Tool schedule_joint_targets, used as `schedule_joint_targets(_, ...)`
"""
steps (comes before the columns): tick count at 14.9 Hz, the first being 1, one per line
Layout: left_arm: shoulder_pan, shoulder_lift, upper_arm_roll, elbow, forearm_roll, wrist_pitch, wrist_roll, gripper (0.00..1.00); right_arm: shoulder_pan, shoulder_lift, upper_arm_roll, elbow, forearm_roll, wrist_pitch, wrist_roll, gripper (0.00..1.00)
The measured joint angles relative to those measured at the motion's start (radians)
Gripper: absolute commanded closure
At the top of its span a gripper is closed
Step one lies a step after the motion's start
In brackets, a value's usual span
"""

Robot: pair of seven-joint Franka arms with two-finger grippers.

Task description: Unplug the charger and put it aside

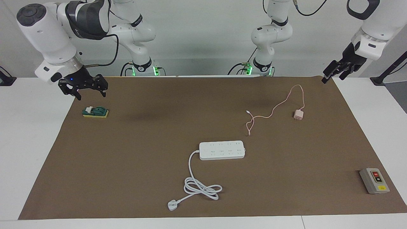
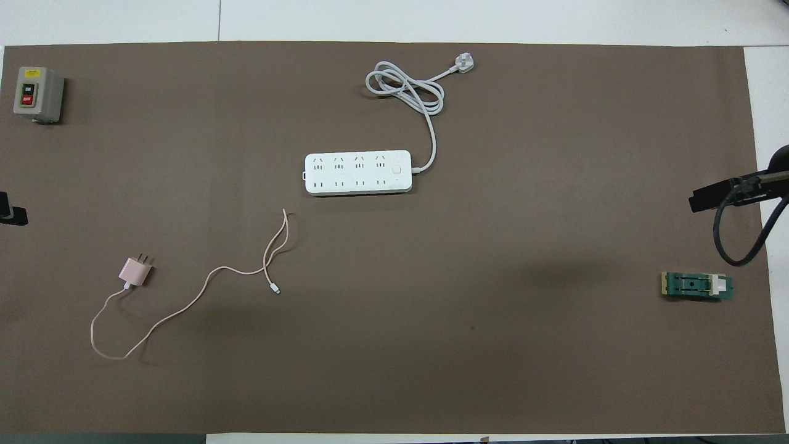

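Two empty, open pincers, left pincer (image 1: pixel 332 76) and right pincer (image 1: pixel 90 92), both cropped overhead; charger (image 1: pixel 298 114) clear of power strip (image 1: pixel 222 150).

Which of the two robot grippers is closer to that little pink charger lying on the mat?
The left gripper. It hangs by the middle of the mat's edge at the left arm's end, the same end as the charger. The right gripper hangs over the table's other end, off to one side of a green block.

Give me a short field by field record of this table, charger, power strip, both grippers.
charger: unplugged, lying on the brown mat, nearer the robots than the power strip, toward the left arm's end
power strip: mid-mat, sockets empty
left gripper: open, raised by the middle of the mat's side edge, holding nothing
right gripper: raised, off to one side of a small green block, holding nothing
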Motion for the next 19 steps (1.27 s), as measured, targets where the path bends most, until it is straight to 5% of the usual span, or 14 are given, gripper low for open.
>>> schedule_joint_targets(15, -0.044, 0.023, -0.064, 0.048, 0.009, -0.034, -0.082, 0.00, -0.044, 0.025, 0.005, 0.057, 0.000, -0.035, 0.030, 0.00)
schedule_joint_targets(19, -0.153, 0.047, -0.017, 0.058, 0.048, -0.036, -0.082, 0.00, -0.043, 0.030, 0.006, 0.069, 0.001, -0.042, 0.135, 0.00)
